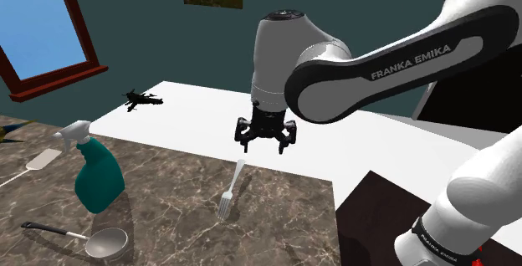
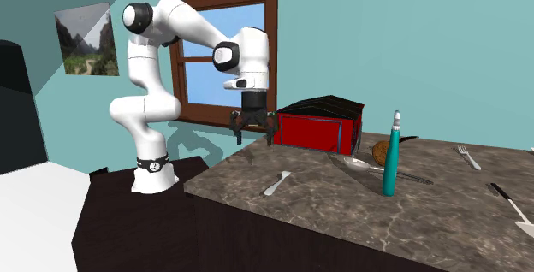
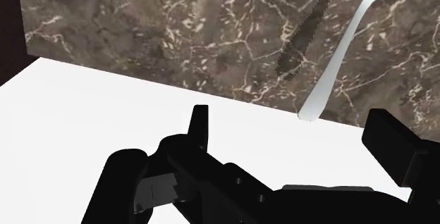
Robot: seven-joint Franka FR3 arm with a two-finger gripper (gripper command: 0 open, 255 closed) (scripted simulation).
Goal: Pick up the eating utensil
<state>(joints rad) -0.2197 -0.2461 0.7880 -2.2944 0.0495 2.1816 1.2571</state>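
A silvery fork [image 1: 231, 191] lies flat on the brown marble counter [image 1: 167, 214], its handle end at the counter's seam with a white surface. In the second exterior view the fork [image 2: 278, 182] is near the counter's front corner. My black gripper [image 1: 266, 143] hangs above the seam, just past the handle end and off the surface, pointing down. It is open and holds nothing. The wrist view has the fork [image 3: 345, 46] beyond the gripper [image 3: 296, 134], closer to one finger [image 3: 395, 141] than the other.
A teal spray bottle [image 1: 96, 172], a ladle [image 1: 92, 239] and a spatula [image 1: 38, 162] lie to the shoulder view's left of the fork. A small black plane [image 1: 142, 99] sits on the white surface [image 1: 351, 143]. A red box [image 2: 321, 125] stands behind the gripper.
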